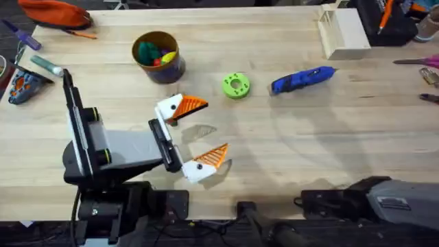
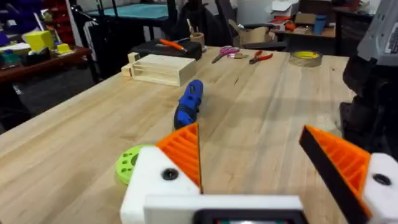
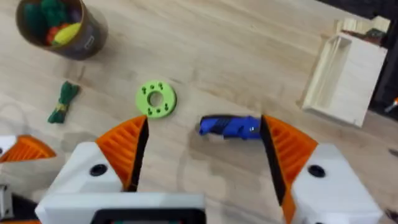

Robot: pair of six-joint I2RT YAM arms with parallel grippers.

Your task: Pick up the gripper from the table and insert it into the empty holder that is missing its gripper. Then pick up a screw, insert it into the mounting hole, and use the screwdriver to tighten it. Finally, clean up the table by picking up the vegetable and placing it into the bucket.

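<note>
Screwdriver (image 1: 302,79) lies free on the desk (image 1: 329,137); probably rigid, smooth, best gripped mid-barrel. Left end effector (image 1: 195,130) and right end effector (image 3: 202,149) both gape, holding nothing.

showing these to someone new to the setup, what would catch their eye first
Likely the left gripper, its white brackets with orange ribbed wedges spread open over the middle of the light wooden table. Next, the blue pen-shaped screwdriver lying toward the table's far right, with a bright lime-green ring-shaped disc beside it. At the far left stands the round tan-yellow bucket of colourful toy pieces, and the right wrist view shows a small dark green vegetable lying near it.
</note>
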